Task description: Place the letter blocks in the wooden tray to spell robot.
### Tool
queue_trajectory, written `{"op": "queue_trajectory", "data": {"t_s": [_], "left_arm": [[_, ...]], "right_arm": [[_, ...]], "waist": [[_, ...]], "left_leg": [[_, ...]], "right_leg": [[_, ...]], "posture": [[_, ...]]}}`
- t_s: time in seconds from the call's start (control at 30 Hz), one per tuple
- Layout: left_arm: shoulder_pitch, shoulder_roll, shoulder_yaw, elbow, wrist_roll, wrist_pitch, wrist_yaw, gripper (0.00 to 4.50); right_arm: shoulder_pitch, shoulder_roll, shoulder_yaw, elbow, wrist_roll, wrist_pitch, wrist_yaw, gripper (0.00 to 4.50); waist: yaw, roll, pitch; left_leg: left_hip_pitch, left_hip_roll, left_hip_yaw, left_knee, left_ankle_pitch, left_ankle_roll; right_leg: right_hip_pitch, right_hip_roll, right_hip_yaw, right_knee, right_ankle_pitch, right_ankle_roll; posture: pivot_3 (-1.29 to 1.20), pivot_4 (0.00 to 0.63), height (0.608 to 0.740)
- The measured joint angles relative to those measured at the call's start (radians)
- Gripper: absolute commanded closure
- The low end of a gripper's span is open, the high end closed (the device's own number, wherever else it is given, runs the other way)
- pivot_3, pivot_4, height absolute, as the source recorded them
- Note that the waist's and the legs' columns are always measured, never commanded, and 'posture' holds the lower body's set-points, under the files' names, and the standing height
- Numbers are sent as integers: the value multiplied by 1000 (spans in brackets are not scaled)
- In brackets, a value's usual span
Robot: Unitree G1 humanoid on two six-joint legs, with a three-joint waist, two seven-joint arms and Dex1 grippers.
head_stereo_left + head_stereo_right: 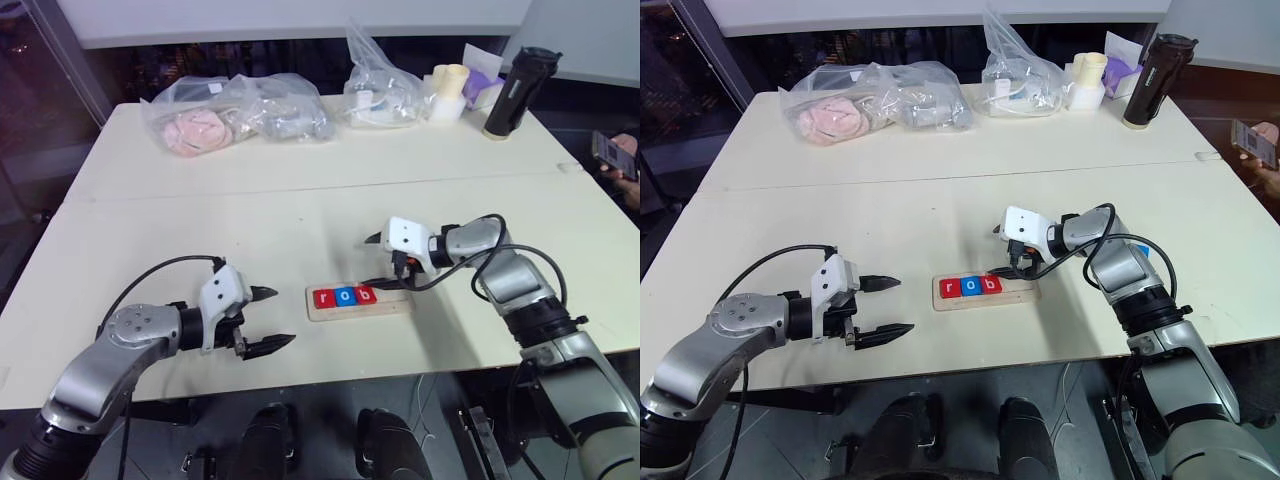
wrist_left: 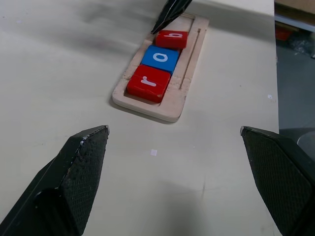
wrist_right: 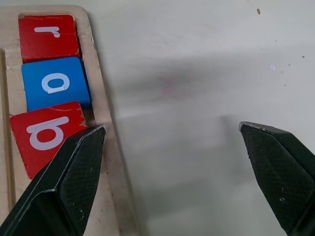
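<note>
The broad cream table [image 1: 300, 200] carries clear plastic bags [image 1: 235, 112] and a tall black bottle [image 1: 517, 92] well beyond both arms. Directly beneath the right gripper [image 1: 380, 262], which stands wide open and empty, lies the narrow pale wooden tray [image 1: 358, 301]; one black finger [image 3: 74, 177] hovers over its rim. The left gripper [image 1: 268, 320], also wide open and holding nothing, waits beside the tray's near end. In the groove sit a red r block [image 3: 48, 36], a blue o block [image 3: 55, 82] and a red b block [image 3: 47, 132], touching in a row. Judging by this, three letters are placed; the second o and the t remain.
</note>
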Motion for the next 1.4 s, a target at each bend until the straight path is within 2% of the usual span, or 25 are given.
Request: {"op": "queue_trajectory", "data": {"t_s": [0.4, 0.6, 0.9, 1.17, 1.4], "left_arm": [[2, -2, -2, 3, 2, -2, -11, 0], [-4, -7, -7, 9, 5, -4, -13, 0], [-13, -13, -8, 22, 16, -5, -17, 0], [-18, -16, -8, 26, 17, -6, -21, 0], [-23, -16, -8, 27, 17, -4, -22, 0]], "right_arm": [[8, -29, -37, -90, 11, 64, -19, 39], [113, -91, -66, -302, 71, 167, 12, 39], [202, -159, -94, -483, 156, 299, 23, 39], [231, -159, -76, -503, 158, 310, -9, 39], [224, -142, -49, -425, 126, 257, -42, 39]], "waist": [[0, 0, 0], [2, 0, 0], [2, 0, 0], [2, 0, 0], [2, 0, 0]], "left_leg": [[0, 0, 0, 0, -1, -2], [0, 0, 0, 0, -1, -2], [0, 0, 0, 0, -1, -3], [0, 0, 0, 0, -2, -3], [0, 0, 0, 0, -1, -2]], "right_leg": [[-1, 0, 0, 0, 0, 0], [0, 0, 0, -1, 0, 0], [-1, 0, 0, 0, 0, 0], [-4, -1, 0, -1, 0, 0], [-4, -1, 0, -1, 0, 0]], "posture": [[0, 150, 725], [0, 150, 725], [0, 150, 725], [0, 150, 725], [0, 150, 725]]}}
